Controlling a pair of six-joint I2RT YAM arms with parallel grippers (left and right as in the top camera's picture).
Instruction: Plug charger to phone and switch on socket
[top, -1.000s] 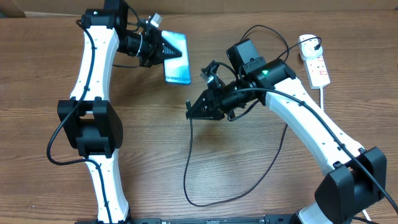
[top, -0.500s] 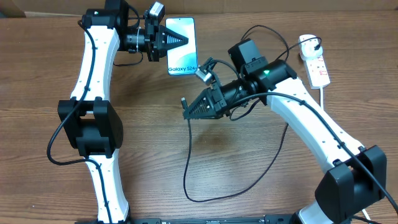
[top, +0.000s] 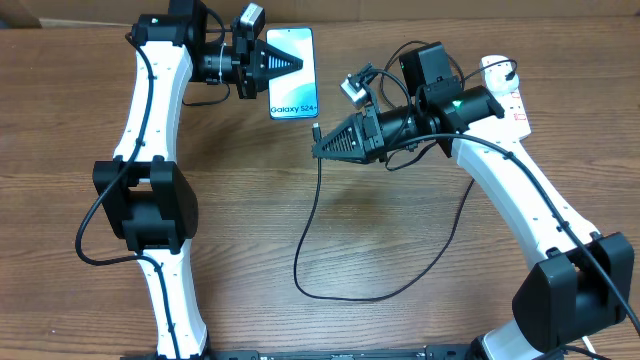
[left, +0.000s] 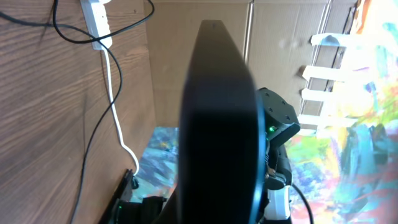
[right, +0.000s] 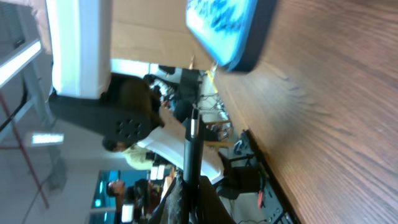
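Right gripper (top: 322, 150), pinched shut on the charger's (right: 193, 149) connector tip just short of the phone's (top: 293, 85) lower edge, could miss the port, or lever the phone askew in the clamped left gripper (top: 296, 63), if it arrives off-line.

Brown wooden table (top: 250, 200); white socket (top: 518, 122) far right; charger (top: 298, 270) cable loop lying mid-table.
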